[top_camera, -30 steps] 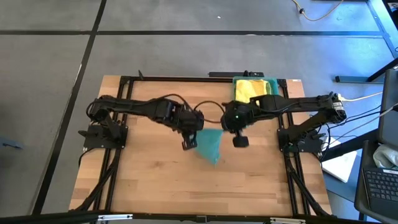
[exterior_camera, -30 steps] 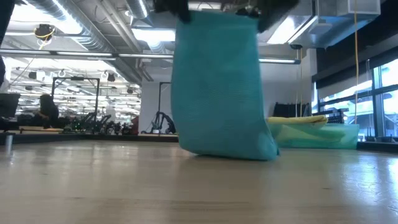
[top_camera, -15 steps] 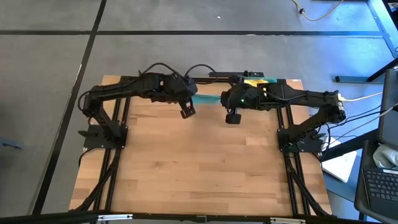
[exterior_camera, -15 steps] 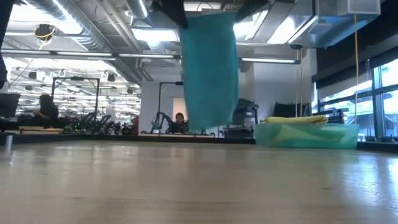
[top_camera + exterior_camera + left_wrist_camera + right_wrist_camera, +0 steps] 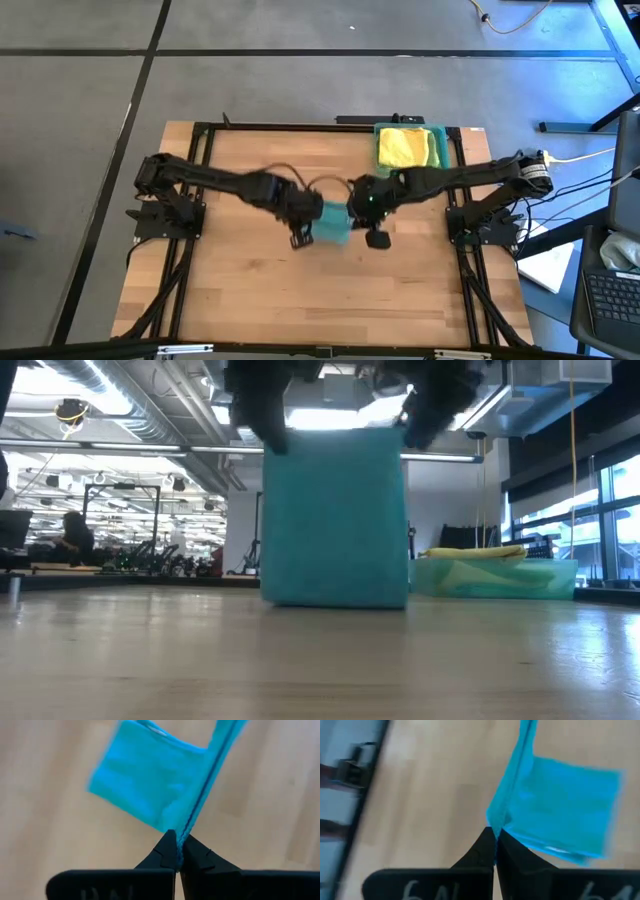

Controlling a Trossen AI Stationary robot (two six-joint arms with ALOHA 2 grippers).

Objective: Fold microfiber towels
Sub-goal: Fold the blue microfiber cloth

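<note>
Towel (image 5: pixel 335 515), teal, hangs mid-desk (image 5: pixel 250 290), top corners pinched in closed left pincer (image 5: pixel 177 855) and right pincer (image 5: pixel 495 847); best lowered evenly, corners level.

A light wooden table (image 5: pixel 260 290) was set on a grey floor (image 5: pixel 90 110) crossed by dark lines, while beyond its far edge a large hall was lit by ceiling strip lights (image 5: pixel 240 415), with exposed ducts (image 5: pixel 110 390) overhead and tall windows (image 5: pixel 610 520) at one side.
</note>
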